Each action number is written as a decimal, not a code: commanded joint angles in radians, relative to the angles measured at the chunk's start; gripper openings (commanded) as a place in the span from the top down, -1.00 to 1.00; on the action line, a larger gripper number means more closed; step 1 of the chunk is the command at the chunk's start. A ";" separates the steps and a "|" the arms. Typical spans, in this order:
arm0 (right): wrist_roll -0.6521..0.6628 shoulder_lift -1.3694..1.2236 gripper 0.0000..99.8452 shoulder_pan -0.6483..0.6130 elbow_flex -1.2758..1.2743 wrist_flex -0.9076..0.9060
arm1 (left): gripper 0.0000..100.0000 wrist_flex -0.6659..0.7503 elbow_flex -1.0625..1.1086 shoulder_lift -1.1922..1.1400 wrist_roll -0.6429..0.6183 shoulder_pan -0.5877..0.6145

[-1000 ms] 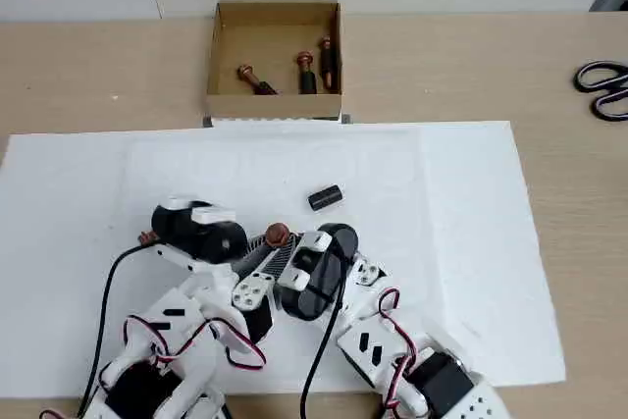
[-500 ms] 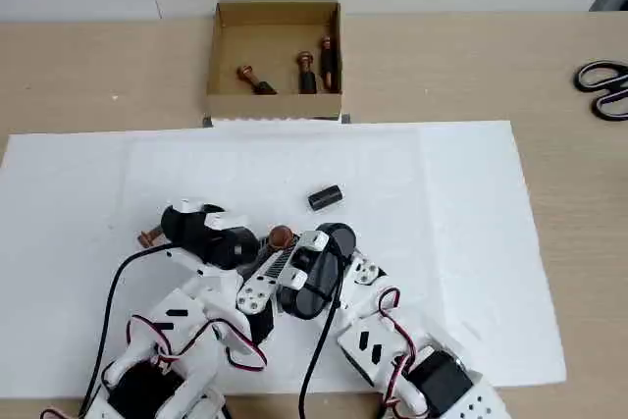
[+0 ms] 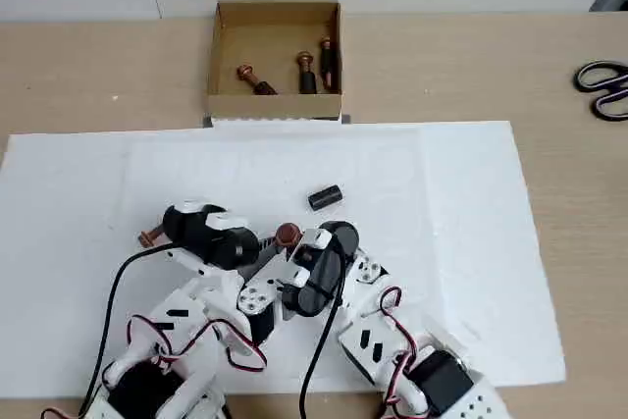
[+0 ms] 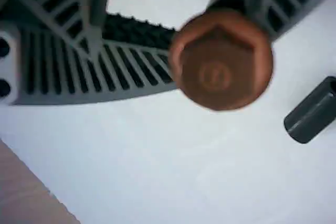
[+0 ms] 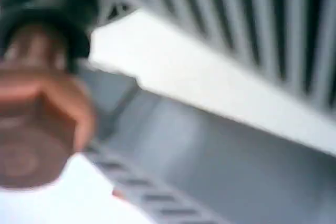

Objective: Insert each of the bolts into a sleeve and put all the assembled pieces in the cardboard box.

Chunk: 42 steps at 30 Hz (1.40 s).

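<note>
Low on the white paper (image 3: pixel 461 242), the left end effector (image 3: pixel 278 250) clenches a copper-headed bolt (image 3: pixel 287 235); the right end effector (image 3: pixel 312 242) is just beside it, its state impossible to tell. A black sleeve (image 3: pixel 325 197) lies nearby.

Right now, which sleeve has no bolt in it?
The sleeve lying alone on the white paper; the three in the cardboard box each show a copper bolt head.

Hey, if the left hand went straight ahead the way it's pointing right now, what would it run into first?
Probably the loose black sleeve on the white sheet, just beyond the bolt head in the left hand. Height is unclear, so it might pass above it.
</note>
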<state>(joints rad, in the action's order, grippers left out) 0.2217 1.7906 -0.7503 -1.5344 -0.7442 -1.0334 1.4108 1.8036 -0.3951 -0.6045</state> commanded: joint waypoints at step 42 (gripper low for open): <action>-0.025 0.015 1.00 0.140 -0.051 0.033 | 0.99 -0.115 -0.340 -0.011 0.163 0.488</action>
<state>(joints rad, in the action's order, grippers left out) 0.2202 1.7952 -0.6276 -1.5973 -0.7411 -1.1638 1.0671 1.7990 -0.2309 -0.2256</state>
